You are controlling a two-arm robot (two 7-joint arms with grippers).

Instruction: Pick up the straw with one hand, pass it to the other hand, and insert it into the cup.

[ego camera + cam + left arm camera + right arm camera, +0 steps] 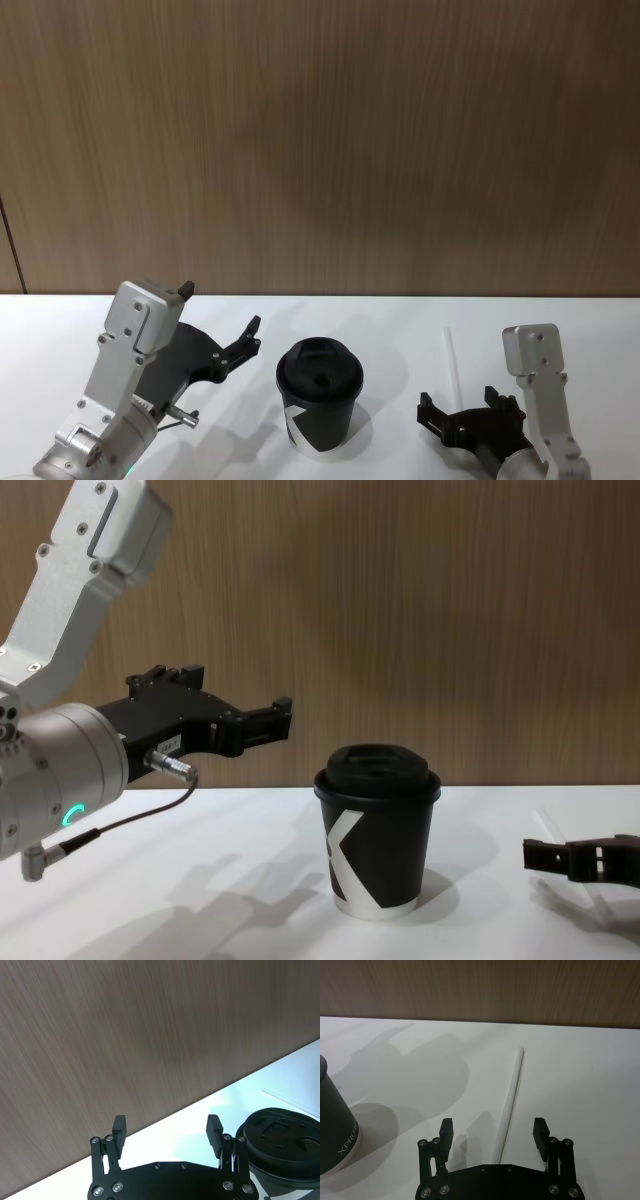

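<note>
Right claw [492, 1127] hovers spread astride the straw [513, 1085], apparently without touching.

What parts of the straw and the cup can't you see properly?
The straw: its near end, right wrist view, hidden behind the open right gripper.
The cup: its lid and most of its side, right wrist view, cut off by the edge.
The cup's base: left wrist view, cut off by the edge beside the open left gripper.

You lose the near end of the straw [513, 1087] under the right gripper [492, 1127], and the cup [330, 1120] is cropped by the edge.
</note>
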